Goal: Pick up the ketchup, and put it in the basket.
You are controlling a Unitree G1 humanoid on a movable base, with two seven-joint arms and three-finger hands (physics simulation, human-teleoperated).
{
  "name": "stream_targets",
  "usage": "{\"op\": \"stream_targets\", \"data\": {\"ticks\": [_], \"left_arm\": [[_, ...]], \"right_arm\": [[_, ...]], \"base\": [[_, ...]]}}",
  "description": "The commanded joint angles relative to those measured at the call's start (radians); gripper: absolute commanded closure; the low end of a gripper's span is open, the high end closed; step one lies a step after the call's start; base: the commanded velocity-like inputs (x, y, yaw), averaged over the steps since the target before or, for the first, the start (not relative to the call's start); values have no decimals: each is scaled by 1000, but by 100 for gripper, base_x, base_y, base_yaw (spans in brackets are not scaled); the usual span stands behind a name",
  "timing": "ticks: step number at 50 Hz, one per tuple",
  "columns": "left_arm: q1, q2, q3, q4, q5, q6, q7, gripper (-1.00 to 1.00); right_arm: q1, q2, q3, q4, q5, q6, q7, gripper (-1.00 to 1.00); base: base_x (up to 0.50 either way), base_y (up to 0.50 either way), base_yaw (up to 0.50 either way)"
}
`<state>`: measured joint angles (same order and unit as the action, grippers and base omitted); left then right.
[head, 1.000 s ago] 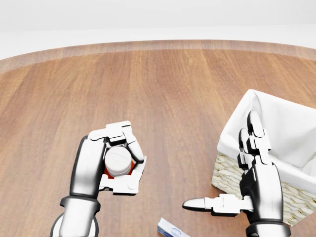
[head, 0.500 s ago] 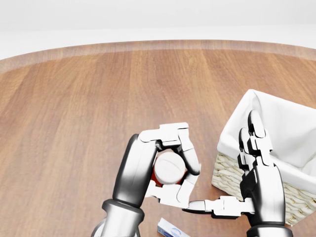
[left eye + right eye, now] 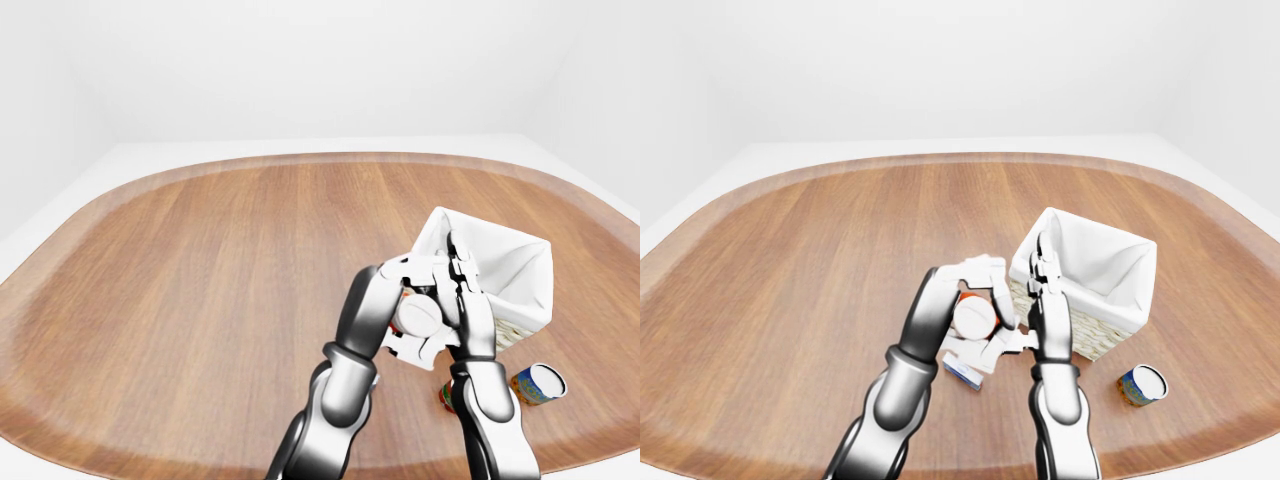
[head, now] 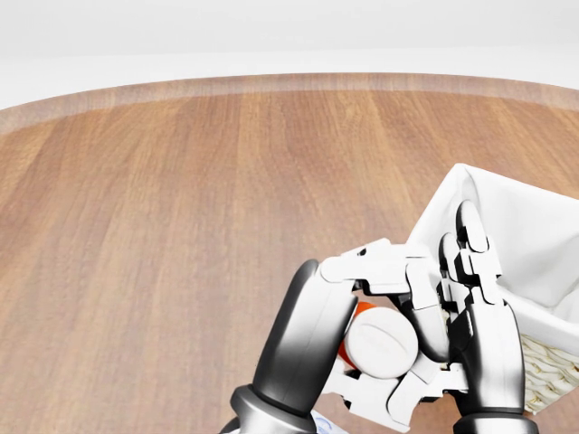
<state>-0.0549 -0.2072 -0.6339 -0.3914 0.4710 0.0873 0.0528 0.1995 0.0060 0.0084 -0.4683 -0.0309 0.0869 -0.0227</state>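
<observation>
The red ketchup bottle with its white round cap [image 4: 380,344] sits enclosed in the left hand [image 4: 384,334], whose fingers curl around it above the wooden table [image 4: 181,199]. Beside it, the right hand [image 4: 475,298] stands open, fingers straight, against the white-lined wicker basket [image 3: 1090,262].

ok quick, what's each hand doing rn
Left hand: closed around the ketchup.
Right hand: open, holding nothing, fingers straight beside the basket.

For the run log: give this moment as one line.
left hand: shut on ketchup | right hand: open, empty | ketchup: held beside basket, not in it
</observation>
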Motion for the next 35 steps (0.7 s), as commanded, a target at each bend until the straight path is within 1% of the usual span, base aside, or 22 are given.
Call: {"op": "stream_targets", "data": {"ticks": [1,9,10,16,20,22,23,24,25,26,27,35], "left_arm": [[7,-9,-71,-34,0,0,66,91],[15,-10,-113,-47,16,0,73,91],[16,-11,-118,-52,18,0,72,92],[21,-8,-131,-56,16,0,78,91],[24,-5,-137,-57,13,0,81,91],[25,-4,-139,-53,10,0,85,91],[25,-4,-139,-52,10,0,85,91],[24,-4,-139,-50,10,0,85,73],[23,-5,-134,-43,7,0,86,11],[21,-5,-132,-38,11,0,84,-90],[23,-4,-131,-38,8,0,85,-100],[17,-8,-116,-44,6,0,75,-100]], "right_arm": [[2,0,1,-4,-2,0,-1,-100],[1,-1,0,5,-9,-8,-3,-100],[0,-1,-1,11,-10,-14,-3,-100],[7,-1,1,0,-9,-8,1,-100],[15,-2,5,-2,-11,-19,5,-100],[20,-6,9,4,-20,-36,11,-100],[22,-6,10,5,-20,-38,14,-61],[25,-6,9,14,-22,-58,15,100],[23,-4,5,17,-20,-56,13,100],[17,-1,-3,16,-18,-47,4,100],[14,-3,-7,19,-13,-47,9,100],[8,-1,-1,32,-26,-48,4,100]], "base": [[0,0,0],[0,0,0],[0,0,0],[0,0,0],[0,0,0],[0,0,0],[0,0,0],[0,0,0],[0,0,0],[0,0,0],[0,0,0],[0,0,0]]}}
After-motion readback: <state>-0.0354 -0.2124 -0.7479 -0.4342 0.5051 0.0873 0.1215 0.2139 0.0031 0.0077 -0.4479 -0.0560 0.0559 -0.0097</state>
